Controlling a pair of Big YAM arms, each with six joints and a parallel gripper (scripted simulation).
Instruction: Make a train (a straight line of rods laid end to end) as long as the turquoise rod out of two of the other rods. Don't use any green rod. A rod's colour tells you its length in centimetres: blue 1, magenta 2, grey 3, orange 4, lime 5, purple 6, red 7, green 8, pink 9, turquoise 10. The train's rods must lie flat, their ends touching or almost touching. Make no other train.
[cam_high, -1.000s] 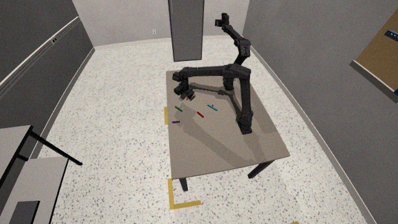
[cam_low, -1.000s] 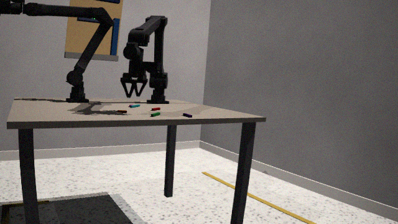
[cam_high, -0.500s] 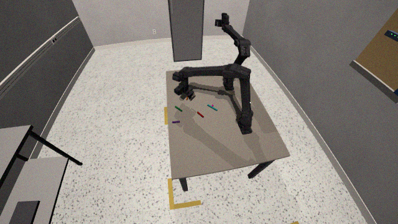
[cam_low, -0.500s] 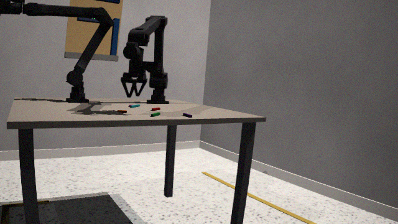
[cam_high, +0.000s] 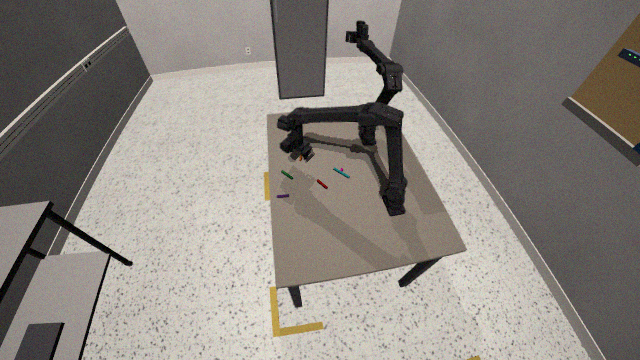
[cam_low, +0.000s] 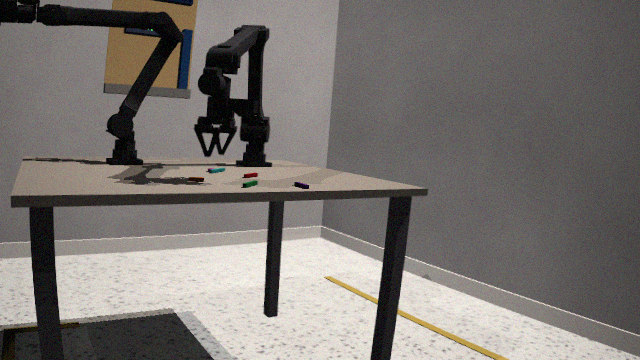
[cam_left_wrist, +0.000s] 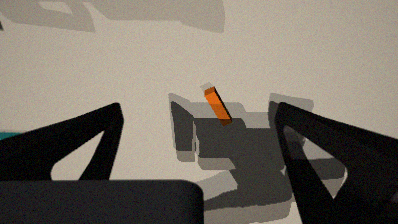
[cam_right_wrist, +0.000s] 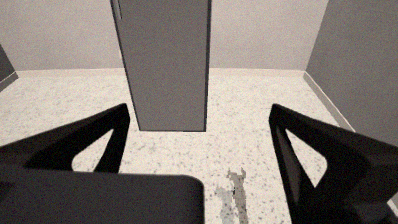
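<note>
"Lengths point to which pair?"

"Orange rod (cam_high: 301, 158) (cam_low: 196, 179) (cam_left_wrist: 217, 106) and purple rod (cam_high: 283, 196) (cam_low: 301, 185), four plus six, to match the turquoise rod (cam_high: 341, 173) (cam_low: 217, 170) (cam_left_wrist: 7, 135). In the top view the orange one is near the centre, partly hidden by the left gripper (cam_high: 301, 156) (cam_low: 214, 153) (cam_left_wrist: 200, 107); the purple one lies lower, close to the table's (cam_high: 325, 250) (cam_low: 220, 197) left edge."

"And the hands?"

"Both released, fingers spread. The left hangs above the orange rod, nothing gripped; the right gripper (cam_high: 356, 34) (cam_right_wrist: 199, 111) is at the top of that view, beyond the table."

"How will the rod handle?"

"Light and stiff, I'd judge, unlikely to break, but its smooth faces could slip. Pinch it mid-length across the narrow sides. In the left wrist view it slants, so the wrist should turn to square the pads."

"Room to move?"

"Around the orange one, plenty. The green rod (cam_high: 287, 174) (cam_low: 250, 184) sits between it and the purple one, with the red rod (cam_high: 322, 184) (cam_low: 250, 175) to the right: lift over both. Near that left edge, a nudge could send purple off. I'd build lower in the frame, away from the magenta rod (cam_high: 342, 169) (cam_low: 210, 170) beside turquoise."
</note>
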